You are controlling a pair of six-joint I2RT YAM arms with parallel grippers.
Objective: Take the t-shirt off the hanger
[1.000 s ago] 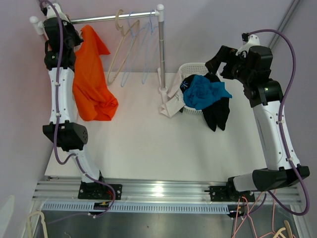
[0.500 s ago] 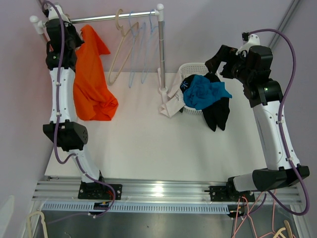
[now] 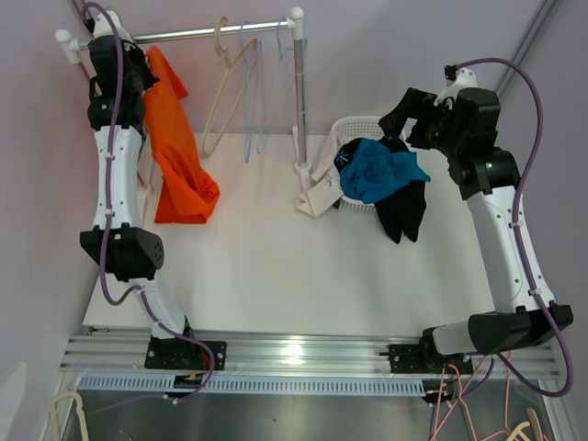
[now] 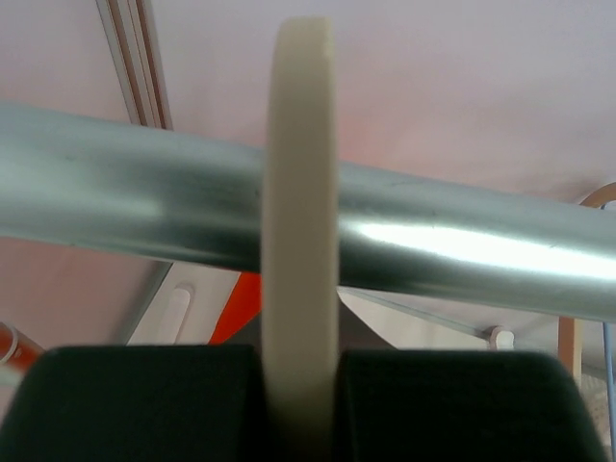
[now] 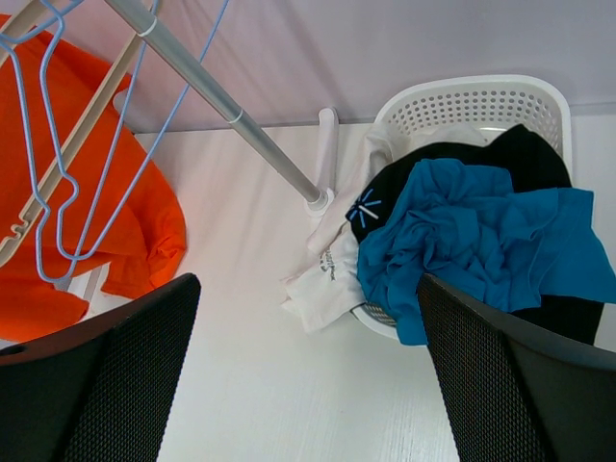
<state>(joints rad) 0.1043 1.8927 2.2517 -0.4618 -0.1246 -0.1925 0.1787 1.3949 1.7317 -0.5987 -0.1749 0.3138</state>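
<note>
The orange t-shirt [image 3: 175, 156] hangs from a cream hanger at the left end of the metal rail [image 3: 211, 32]. Its lower part lies bunched on the table. It also shows in the right wrist view [image 5: 96, 221]. My left gripper [image 3: 124, 64] is up at the rail, shut on the cream hanger's hook [image 4: 298, 192]. The hook sits over the rail [image 4: 462, 250] between my black fingers [image 4: 144, 404]. The rest of that hanger is hidden by the shirt and my arm. My right gripper [image 3: 409, 115] is open and empty, held high beside the basket.
Empty cream [image 3: 220, 83] and blue [image 3: 262, 83] hangers hang further right on the rail. The rack post [image 3: 299, 92] stands mid-table. A white basket [image 3: 354, 124] holds blue [image 3: 377, 170] and black [image 3: 400, 216] clothes. A white garment [image 3: 317, 193] spills over it.
The orange shirt has pulled in narrower and hangs straighter under my left gripper. The empty hangers have swung slightly. The right arm has barely moved.
</note>
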